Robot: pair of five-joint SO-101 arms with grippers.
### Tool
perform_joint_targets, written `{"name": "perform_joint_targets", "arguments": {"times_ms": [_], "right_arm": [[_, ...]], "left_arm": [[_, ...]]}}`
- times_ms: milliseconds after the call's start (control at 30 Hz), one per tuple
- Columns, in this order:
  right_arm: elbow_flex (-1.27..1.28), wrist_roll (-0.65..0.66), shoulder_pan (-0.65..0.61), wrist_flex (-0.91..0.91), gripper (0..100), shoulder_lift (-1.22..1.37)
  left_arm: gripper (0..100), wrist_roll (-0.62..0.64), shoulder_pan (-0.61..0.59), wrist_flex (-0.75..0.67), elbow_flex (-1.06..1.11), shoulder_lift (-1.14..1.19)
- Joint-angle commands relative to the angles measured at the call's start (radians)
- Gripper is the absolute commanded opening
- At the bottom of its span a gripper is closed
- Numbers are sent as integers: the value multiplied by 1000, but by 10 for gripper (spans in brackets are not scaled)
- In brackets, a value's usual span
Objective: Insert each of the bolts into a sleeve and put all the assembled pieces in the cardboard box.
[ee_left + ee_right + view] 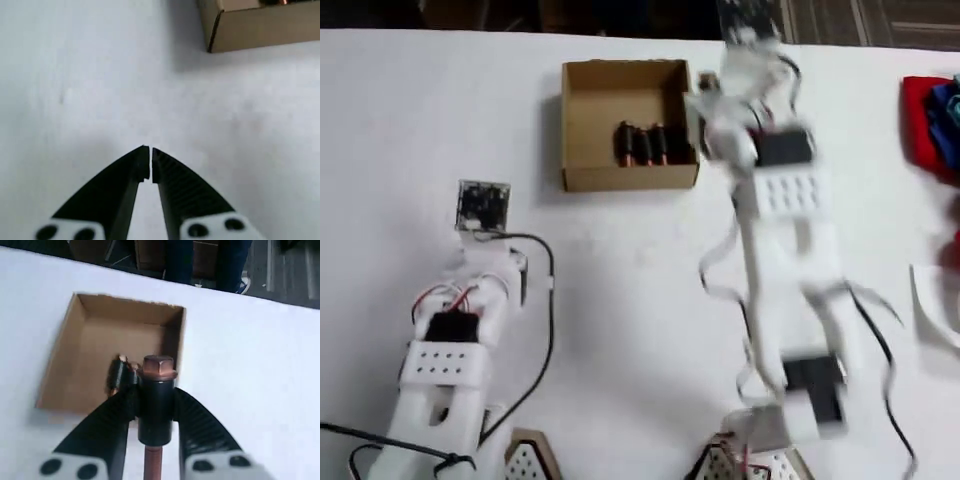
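Well, start close in: your right wrist view has the right claw clamped on a black sleeve with a copper bolt through it, hex head at one end and threaded shank sticking out the other. The high view gives you none of that detail; there, that arm is a blur just beside the right wall of the cardboard box. Your left wrist view gives you the left claw with its tips together, holding nothing, above bare white surface, with a corner of the box farther off. Farther out, the box sits open on the surface, and the high view lets you count what lies in it: three assembled pieces side by side, toward its near right corner. The right wrist view shows you two of them, partly hidden behind the claw. With the one you hold, that makes four bolts and four sleeves, and one box.
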Motion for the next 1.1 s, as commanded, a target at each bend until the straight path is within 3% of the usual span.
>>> {"name": "perform_joint_targets", "arguments": {"times_ms": [0, 167, 333, 500, 1067], "right_arm": [[-568, -146, -21, 74, 19, 335], [-1022, -144, -68, 163, 19, 700], [-1224, -71, -113, 162, 19, 926], [-1243, -44, -130, 90, 19, 1013], [-1240, -44, -231, -119, 19, 1179]], "left_arm": [[27, -14, -74, -57, 4, -2], [27, -14, -166, -92, 7, -2], [27, -14, -183, -124, 44, -2], [27, -14, -181, -222, 108, -3], [27, -14, -178, -224, 110, -3]]}}
